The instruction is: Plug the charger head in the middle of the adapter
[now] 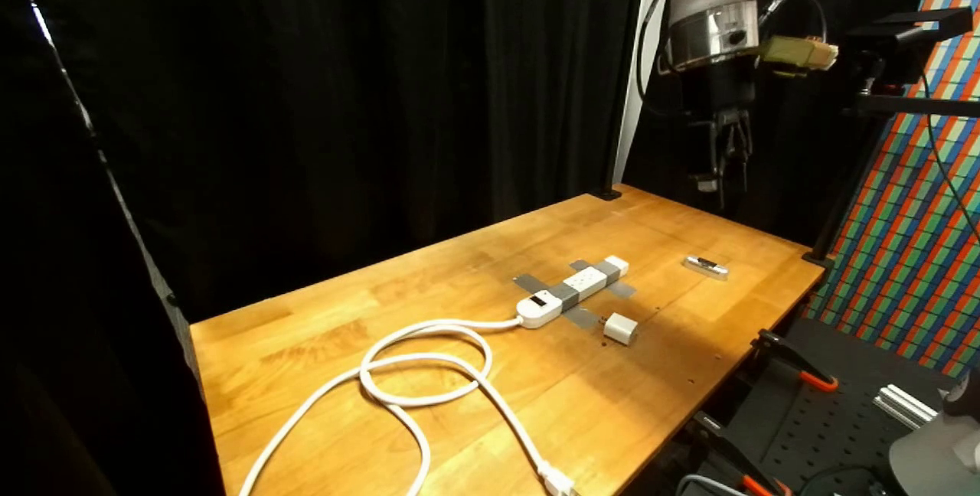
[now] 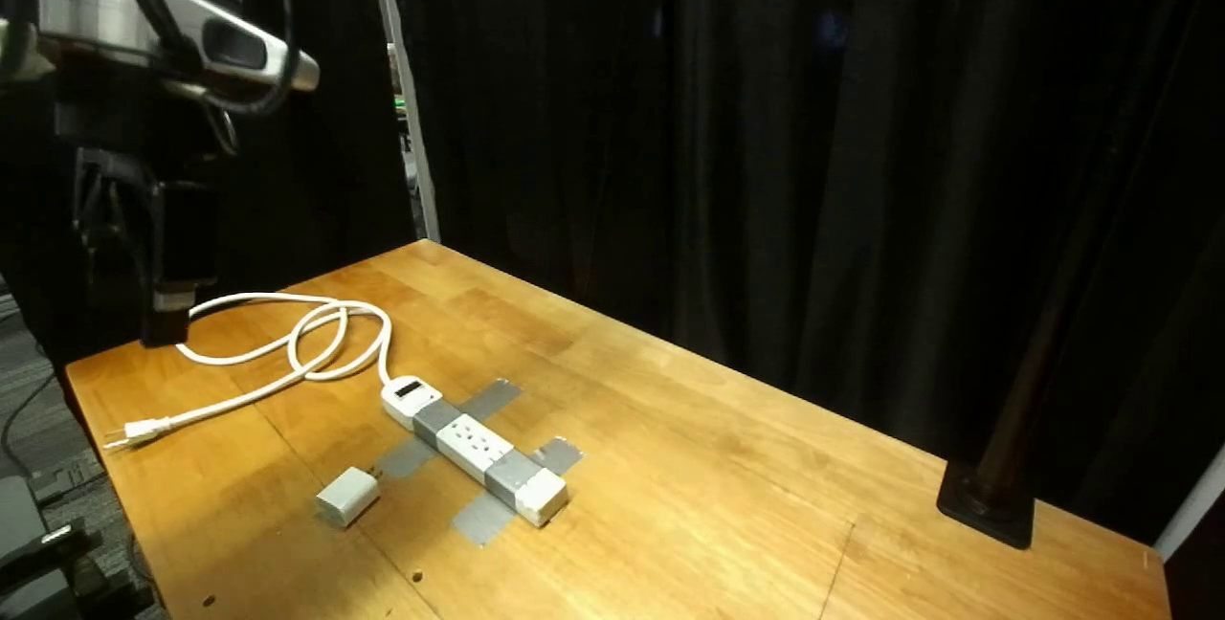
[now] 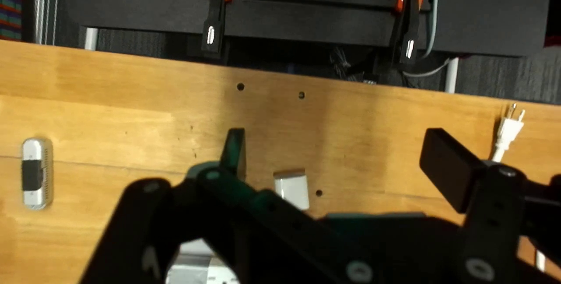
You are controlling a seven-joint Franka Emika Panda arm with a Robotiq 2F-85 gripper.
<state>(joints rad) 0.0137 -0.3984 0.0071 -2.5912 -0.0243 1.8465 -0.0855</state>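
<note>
The black two-fingered end effector (image 3: pixel 344 161) hangs released above the wooden worktop (image 3: pixel 131 117), its fingers spread wide. Below it, between those fingers in the wrist view, sits the small white boxy charger head (image 3: pixel 294 192); also below the end effector lies the long white socketed adapter (image 1: pixel 586 282), strapped with grey tape (image 1: pixel 528 283).

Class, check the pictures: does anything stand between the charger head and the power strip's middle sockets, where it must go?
Nothing visible stands between the charger head and the middle sockets, which are uncovered. Gray tape lies nearby, but flat on the table.
</note>
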